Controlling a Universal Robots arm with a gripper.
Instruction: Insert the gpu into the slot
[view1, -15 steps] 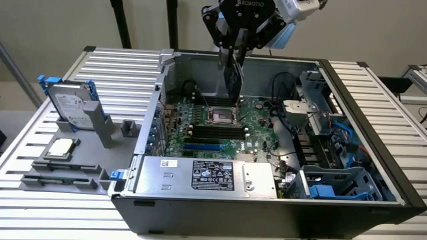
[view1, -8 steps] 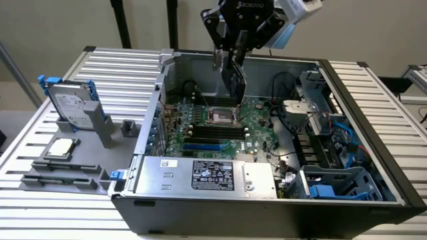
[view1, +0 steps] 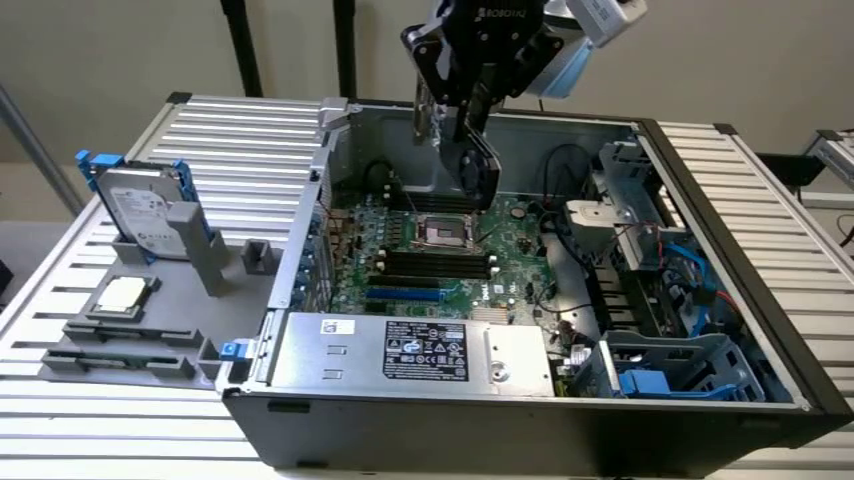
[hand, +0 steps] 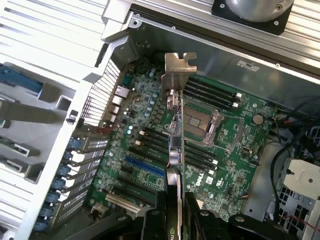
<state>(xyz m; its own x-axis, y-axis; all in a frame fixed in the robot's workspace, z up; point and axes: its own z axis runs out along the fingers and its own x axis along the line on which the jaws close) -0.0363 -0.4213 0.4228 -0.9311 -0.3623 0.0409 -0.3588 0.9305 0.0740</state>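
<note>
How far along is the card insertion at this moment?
Done: the card is picked up, clamped in the gripper. In hand: it hangs on edge above the green board. Left: the blue slot is empty, card not seated.

Blk gpu (view1: 478, 168), blue slot (hand: 144, 167), green mobo (hand: 235, 165)

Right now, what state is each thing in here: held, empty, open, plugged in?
gripper: shut on the gpu, above the open case.
gpu: held upright over the motherboard, not in the slot.
slot: empty.
computer case: open, insides exposed.
memory slots: empty.
hard drive: standing upright in a holder outside the case.
</note>
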